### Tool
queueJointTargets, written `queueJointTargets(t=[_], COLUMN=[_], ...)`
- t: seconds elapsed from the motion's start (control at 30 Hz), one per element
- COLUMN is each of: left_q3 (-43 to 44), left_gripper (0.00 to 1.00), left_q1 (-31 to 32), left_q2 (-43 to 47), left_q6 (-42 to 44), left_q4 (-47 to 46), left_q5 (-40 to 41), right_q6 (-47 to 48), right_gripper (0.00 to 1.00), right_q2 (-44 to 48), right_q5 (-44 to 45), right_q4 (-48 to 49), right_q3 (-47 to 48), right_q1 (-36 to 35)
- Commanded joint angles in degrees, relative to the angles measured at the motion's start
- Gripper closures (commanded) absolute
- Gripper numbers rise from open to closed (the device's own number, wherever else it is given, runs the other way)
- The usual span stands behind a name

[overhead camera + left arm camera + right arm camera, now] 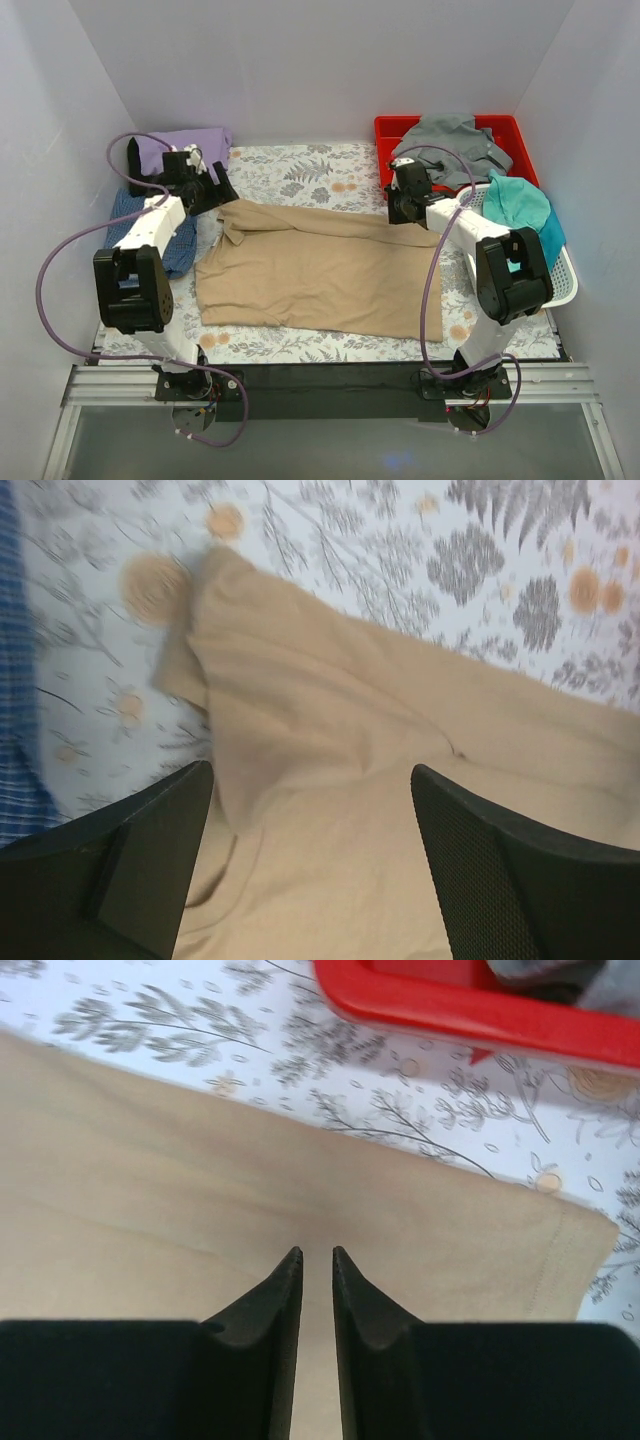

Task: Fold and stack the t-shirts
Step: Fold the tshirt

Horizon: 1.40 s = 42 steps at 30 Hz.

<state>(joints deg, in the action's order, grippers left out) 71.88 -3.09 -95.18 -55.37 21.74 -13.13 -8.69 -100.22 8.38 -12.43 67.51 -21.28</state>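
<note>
The tan t-shirt lies spread across the floral table cover. My left gripper hovers over its back left sleeve, jaws wide open and empty, midway between the fingertips. My right gripper is over the shirt's back right edge near the hem. Its jaws are almost closed, with a slim gap and no cloth bunched between them. The lavender shirt lies at the back left and the textured blue one at the left edge. The grey shirt is in a red bin. The teal shirt is in a white basket.
The red bin stands at the back right; its rim shows in the right wrist view. The white basket is along the right side. White walls enclose the table on three sides. The blue shirt's edge shows in the left wrist view.
</note>
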Motion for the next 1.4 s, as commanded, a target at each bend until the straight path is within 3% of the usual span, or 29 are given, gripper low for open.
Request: queueJointTargets(t=[0.0,0.33,0.53,1.1,1.27,1.33,1.37], left_q3=[-4.79,-21.76,-23.54,-21.51,-21.78,-21.69,-21.78], left_gripper=[0.22,0.23,0.21,0.28,0.41,0.52,0.66], left_q1=[2.30,11.43,12.50,12.76,12.94,13.02,13.11], left_q2=[2.09,16.67,19.77,7.64,5.53,5.88,6.14], left_q6=[-0.87,-3.16,-3.34,0.44,0.36,0.27,0.35], left_q4=[1.38,-5.82,-10.13,-18.22,-19.36,-19.36,-19.45], left_q5=[-1.73,17.49,28.05,29.91,28.24,27.89,27.72], right_q6=[1.74,-0.27,-0.63,-0.89,-0.98,-1.15,-1.24], right_gripper=[0.76,0.75,0.75,0.75,0.75,0.75,0.75], right_q2=[2.49,1.26,1.70,0.65,-0.23,-0.58,-0.67], right_q5=[-7.58,-10.93,-11.63,-12.25,-11.63,-11.28,-11.28], right_q4=[-1.55,-1.55,-1.46,-1.20,-1.11,-0.85,-0.76], right_q3=[3.24,4.83,3.42,1.75,1.14,0.70,0.52], right_q1=[-1.92,-8.34,-8.52,-8.52,-8.43,-8.43,-8.43])
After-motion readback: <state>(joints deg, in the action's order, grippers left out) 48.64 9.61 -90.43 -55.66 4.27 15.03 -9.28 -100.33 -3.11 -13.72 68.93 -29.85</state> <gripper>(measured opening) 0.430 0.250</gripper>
